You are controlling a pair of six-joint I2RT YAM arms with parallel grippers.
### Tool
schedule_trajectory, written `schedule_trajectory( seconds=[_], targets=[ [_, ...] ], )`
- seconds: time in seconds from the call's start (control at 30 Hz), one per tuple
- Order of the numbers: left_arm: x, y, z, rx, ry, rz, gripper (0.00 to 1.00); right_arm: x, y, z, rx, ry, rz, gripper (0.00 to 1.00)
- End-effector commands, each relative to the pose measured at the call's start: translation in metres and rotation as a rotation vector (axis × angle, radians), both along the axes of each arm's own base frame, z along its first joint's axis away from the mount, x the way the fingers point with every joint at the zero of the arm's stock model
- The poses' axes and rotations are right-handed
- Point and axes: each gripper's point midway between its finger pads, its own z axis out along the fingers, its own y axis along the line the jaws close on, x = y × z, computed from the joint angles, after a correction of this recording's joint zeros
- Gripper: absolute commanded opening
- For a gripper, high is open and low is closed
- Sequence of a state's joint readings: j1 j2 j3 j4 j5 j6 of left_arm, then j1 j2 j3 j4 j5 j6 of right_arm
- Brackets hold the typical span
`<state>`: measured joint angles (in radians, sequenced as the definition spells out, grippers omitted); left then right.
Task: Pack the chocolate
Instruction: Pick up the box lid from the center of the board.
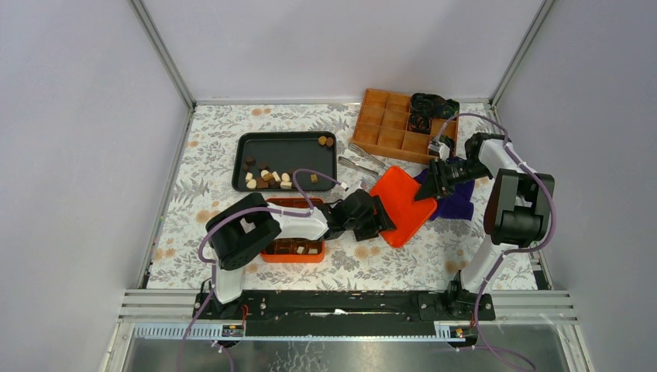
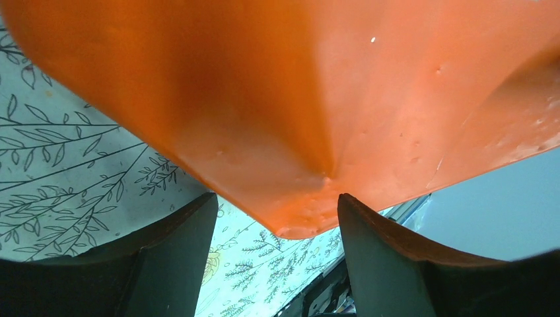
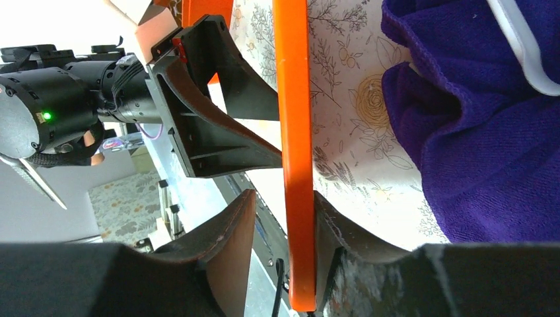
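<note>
Chocolate pieces (image 1: 267,177), brown and cream, lie on a black tray (image 1: 283,143); a few more (image 1: 300,249) sit in an orange box (image 1: 293,256) under the left arm. An orange lid (image 1: 403,200) hangs tilted between both grippers. My left gripper (image 1: 383,221) is open, and a corner of the lid (image 2: 297,99) lies over the gap in the left gripper (image 2: 277,198). My right gripper (image 3: 285,196) straddles the lid's edge (image 3: 294,99) at the far corner. One pad touches the edge; the other stands apart.
A wooden compartment box (image 1: 399,124) stands at the back right, with black bundles (image 1: 431,105) in its far corner. Metal tongs (image 1: 364,163) lie before it. A purple cloth (image 1: 455,200) lies under the right gripper. Frame walls bound the table.
</note>
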<state>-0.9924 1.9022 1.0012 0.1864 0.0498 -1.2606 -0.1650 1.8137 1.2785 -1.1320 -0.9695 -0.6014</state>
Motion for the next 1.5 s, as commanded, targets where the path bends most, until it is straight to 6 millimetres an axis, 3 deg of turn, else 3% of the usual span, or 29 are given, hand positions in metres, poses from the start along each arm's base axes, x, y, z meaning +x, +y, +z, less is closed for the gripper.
schedule_trajectory(
  seconds=[0.0, 0.1, 0.23, 0.3, 0.43, 0.63, 0.8, 0.9, 0.97, 1.07, 1.23, 1.33, 1.47],
  targets=[
    [-0.002, 0.013, -0.013, 0.054, -0.007, -0.023, 0.75, 0.000, 0.013, 0.011, 0.047, 0.024, 0.036, 0.41],
    [0.000, 0.014, -0.012, 0.055, -0.012, -0.024, 0.75, -0.002, 0.016, 0.008, 0.018, 0.018, 0.065, 0.38],
    [0.004, 0.018, -0.005, 0.051, -0.039, -0.011, 0.75, -0.003, 0.015, 0.010, -0.021, -0.013, 0.079, 0.15],
    [0.009, 0.019, 0.018, 0.012, -0.103, 0.002, 0.75, -0.004, 0.015, 0.020, -0.017, -0.044, 0.078, 0.06],
    [0.020, 0.032, 0.068, -0.038, -0.258, 0.037, 0.76, -0.001, 0.018, 0.063, 0.035, -0.125, 0.048, 0.00],
    [0.018, 0.073, 0.170, -0.143, -0.521, 0.110, 0.79, -0.002, 0.029, 0.144, 0.148, -0.202, 0.014, 0.00],
    [-0.004, 0.130, 0.236, -0.327, -0.677, 0.219, 0.97, 0.003, 0.044, 0.204, 0.308, -0.208, -0.077, 0.00],
    [-0.023, 0.159, 0.272, -0.519, -0.769, 0.267, 0.99, 0.002, 0.052, 0.242, 0.474, -0.163, -0.095, 0.00],
    [-0.033, 0.174, 0.290, -0.623, -0.801, 0.295, 0.99, 0.004, 0.053, 0.257, 0.547, -0.137, -0.084, 0.00],
    [-0.038, 0.174, 0.302, -0.666, -0.823, 0.281, 0.99, 0.001, 0.063, 0.264, 0.549, -0.107, -0.069, 0.00],
    [-0.028, 0.152, 0.317, -0.677, -0.865, 0.252, 0.98, -0.013, 0.083, 0.272, 0.544, -0.103, -0.040, 0.00],
    [-0.014, 0.138, 0.319, -0.665, -0.859, 0.261, 0.88, -0.022, 0.099, 0.281, 0.570, -0.125, -0.025, 0.00],
    [-0.001, 0.135, 0.334, -0.736, -0.862, 0.295, 0.80, -0.032, 0.107, 0.292, 0.612, -0.135, -0.025, 0.00]
  ],
)
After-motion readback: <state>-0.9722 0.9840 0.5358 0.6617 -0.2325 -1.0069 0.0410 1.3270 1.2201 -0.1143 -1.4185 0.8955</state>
